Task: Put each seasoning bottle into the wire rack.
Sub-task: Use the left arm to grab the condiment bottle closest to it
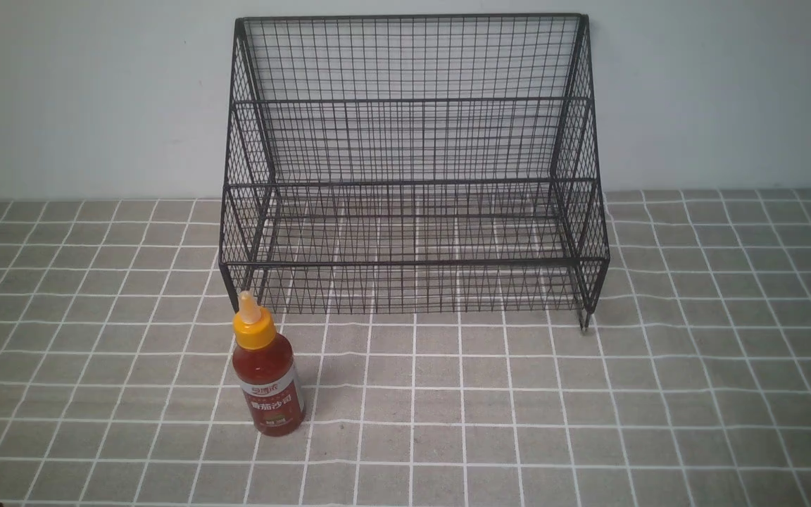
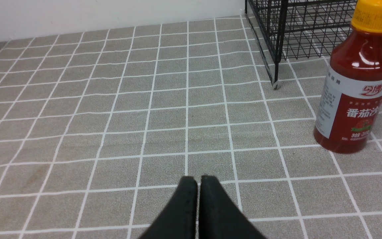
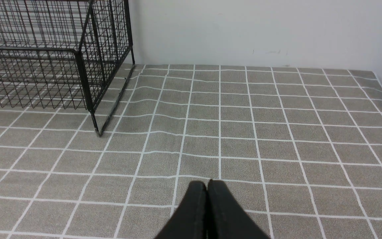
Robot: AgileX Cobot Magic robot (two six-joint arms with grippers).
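Seasoning bottle (image 1: 268, 373), the only one, small clear plastic with red sauce and an orange-yellow cap, stands upright just before the left front corner of the single black wire-mesh rack (image 1: 412, 264). I judge it light, smooth and slightly soft, so I would grasp its labelled body. My left gripper (image 2: 198, 181) and right gripper (image 3: 207, 184) are both closed, holding nothing.

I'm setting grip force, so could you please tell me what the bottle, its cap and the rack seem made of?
Bottle: probably clear plastic, glossy; highlights gleam on its shoulder and red sauce shows through. Cap: smooth opaque orange-yellow plastic, it seems. Rack: thin black-coated metal wire, judging by its fine rigid grid.
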